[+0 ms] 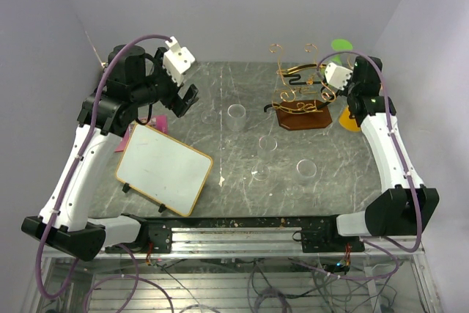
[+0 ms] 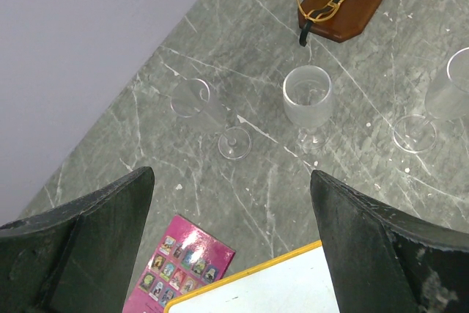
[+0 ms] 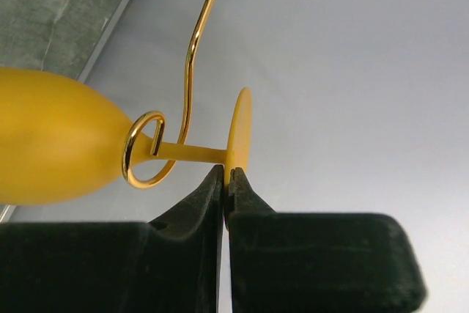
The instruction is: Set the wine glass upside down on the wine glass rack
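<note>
1. Right wrist view: we see the right end effector (image 3: 226,174) with its fingers pressed together, the tips against the foot rim of the yellow glass (image 3: 58,144). That rim is nipped between them.
2. The stem passes through a gold ring (image 3: 143,148) of the rack (image 3: 192,56), with the bowl on one side of the ring and the foot on the other.
3. From the top external view, the rack stands at 1 o'clock on the bench (image 1: 242,78). The yellow bowl shows low at 3 o'clock of the wooden base (image 1: 302,116), partly behind the right arm.
4. We find the left end effector (image 2: 232,174) spread wide and holding nothing, hovering over the bench at 10 o'clock.
5. Below it, a glass (image 2: 201,108) stands upright on its foot at 9 o'clock of an upright glass (image 2: 308,97). Both are clear.
6. A whiteboard (image 1: 165,168) lies at 8 o'clock, with a pink booklet (image 2: 183,262) just beside its edge.
</note>
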Motion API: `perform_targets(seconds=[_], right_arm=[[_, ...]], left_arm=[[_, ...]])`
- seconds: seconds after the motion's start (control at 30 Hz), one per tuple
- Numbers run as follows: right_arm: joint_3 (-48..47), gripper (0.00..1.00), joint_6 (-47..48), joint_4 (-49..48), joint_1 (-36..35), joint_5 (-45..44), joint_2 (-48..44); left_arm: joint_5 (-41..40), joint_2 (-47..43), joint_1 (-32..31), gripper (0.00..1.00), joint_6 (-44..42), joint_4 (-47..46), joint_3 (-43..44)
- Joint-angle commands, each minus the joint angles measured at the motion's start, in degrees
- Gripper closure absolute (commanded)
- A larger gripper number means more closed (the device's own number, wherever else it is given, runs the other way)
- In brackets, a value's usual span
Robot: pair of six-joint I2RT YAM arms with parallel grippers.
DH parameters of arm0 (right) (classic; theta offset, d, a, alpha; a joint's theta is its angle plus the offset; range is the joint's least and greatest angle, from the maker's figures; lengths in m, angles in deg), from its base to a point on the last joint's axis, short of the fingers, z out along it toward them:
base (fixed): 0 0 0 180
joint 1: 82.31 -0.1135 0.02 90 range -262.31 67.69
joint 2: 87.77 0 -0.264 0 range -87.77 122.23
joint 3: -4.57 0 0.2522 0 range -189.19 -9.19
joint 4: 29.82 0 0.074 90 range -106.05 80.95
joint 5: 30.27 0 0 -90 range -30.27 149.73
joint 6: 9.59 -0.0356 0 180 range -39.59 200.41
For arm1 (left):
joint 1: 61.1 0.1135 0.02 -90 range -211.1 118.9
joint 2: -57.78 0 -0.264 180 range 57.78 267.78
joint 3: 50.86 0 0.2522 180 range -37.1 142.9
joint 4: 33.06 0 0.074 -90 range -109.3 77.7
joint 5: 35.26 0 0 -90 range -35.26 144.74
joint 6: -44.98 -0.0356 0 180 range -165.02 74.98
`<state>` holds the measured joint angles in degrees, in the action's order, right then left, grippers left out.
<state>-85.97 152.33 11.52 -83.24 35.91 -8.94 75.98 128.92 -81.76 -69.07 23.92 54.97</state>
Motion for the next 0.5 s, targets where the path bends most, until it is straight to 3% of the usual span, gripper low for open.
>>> perform_targets(seconds=[0.0, 0.47], right_arm=[[0.82, 0.98, -0.96, 1.56, 0.23, -1.41, -2.45], [1.89, 0.96, -2.22, 5.05, 0.14, 1.72, -5.0]], left_arm=[[1.79, -1.56, 0.36, 0.02, -0.64, 0.22, -0.3], [2.02, -1.9, 0.37, 0.02, -0.93, 0.23, -1.01]])
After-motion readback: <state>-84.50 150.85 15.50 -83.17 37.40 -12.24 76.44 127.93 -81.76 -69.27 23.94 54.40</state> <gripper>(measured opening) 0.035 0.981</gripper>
